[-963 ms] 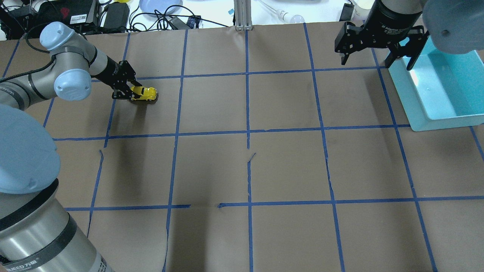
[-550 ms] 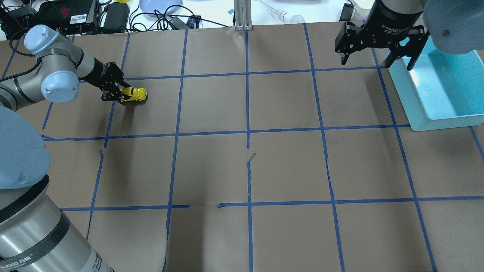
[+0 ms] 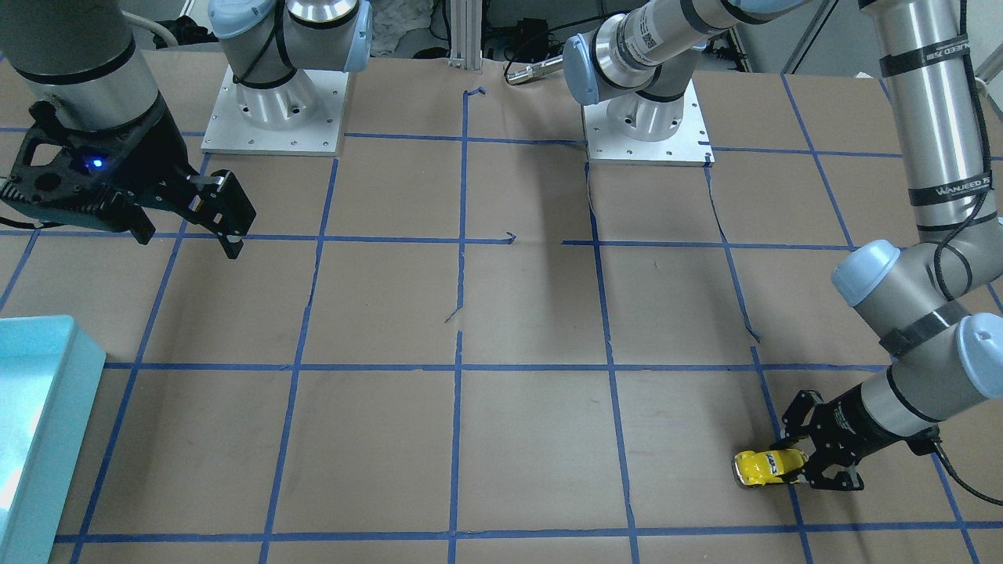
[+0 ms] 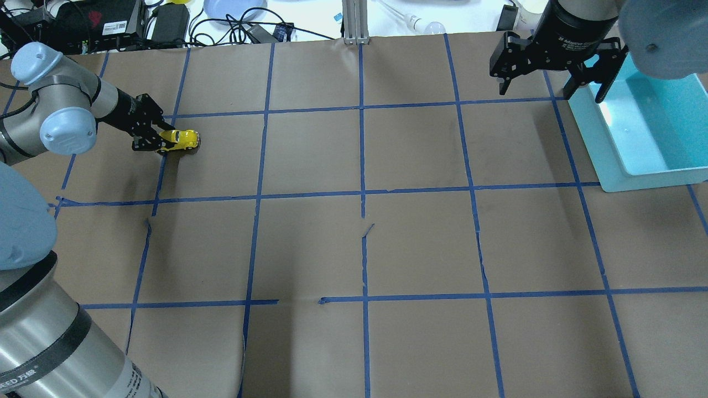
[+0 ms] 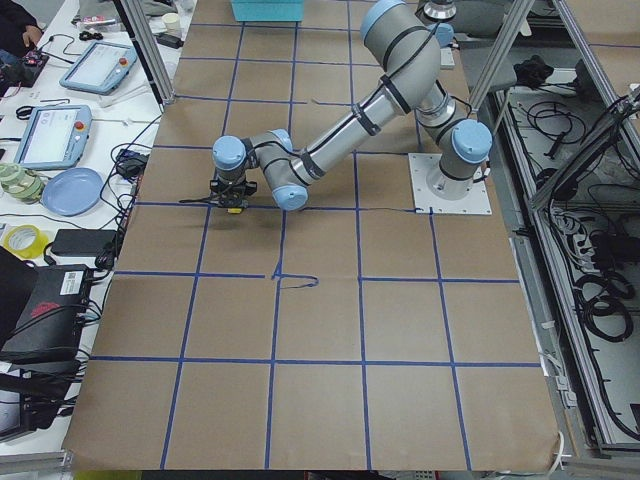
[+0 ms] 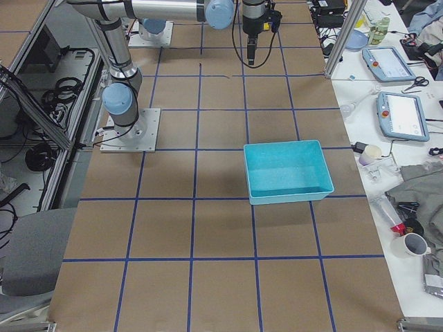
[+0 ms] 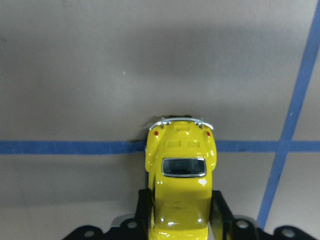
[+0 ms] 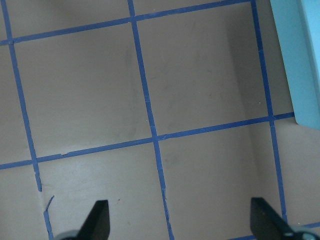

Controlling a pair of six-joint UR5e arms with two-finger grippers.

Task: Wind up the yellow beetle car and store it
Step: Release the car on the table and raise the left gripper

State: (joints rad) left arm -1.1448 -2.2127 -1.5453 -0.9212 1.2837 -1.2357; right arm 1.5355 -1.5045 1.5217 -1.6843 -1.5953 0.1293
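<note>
The yellow beetle car (image 4: 180, 140) sits on the brown table paper at the far left, wheels down. My left gripper (image 4: 161, 140) is shut on its front half; the rear with the chrome bumper sticks out. The front-facing view shows the same grip on the car (image 3: 764, 467) by the left gripper (image 3: 801, 463). In the left wrist view the car (image 7: 181, 175) sits between the two fingers, over a blue tape line. My right gripper (image 4: 547, 88) hangs open and empty at the far right, beside the teal bin (image 4: 644, 160). Its fingertips (image 8: 98, 218) show wide apart.
Blue tape lines grid the brown paper. The teal bin (image 6: 287, 173) stands at the right end of the table; it also shows in the front-facing view (image 3: 35, 439). Cables, a black box (image 4: 105, 19) and a blue plate (image 4: 232, 10) lie beyond the far edge.
My left gripper has dragged the yellow car leftward along the table, from about one grid cell's middle to the tape line. The right arm has not moved.
</note>
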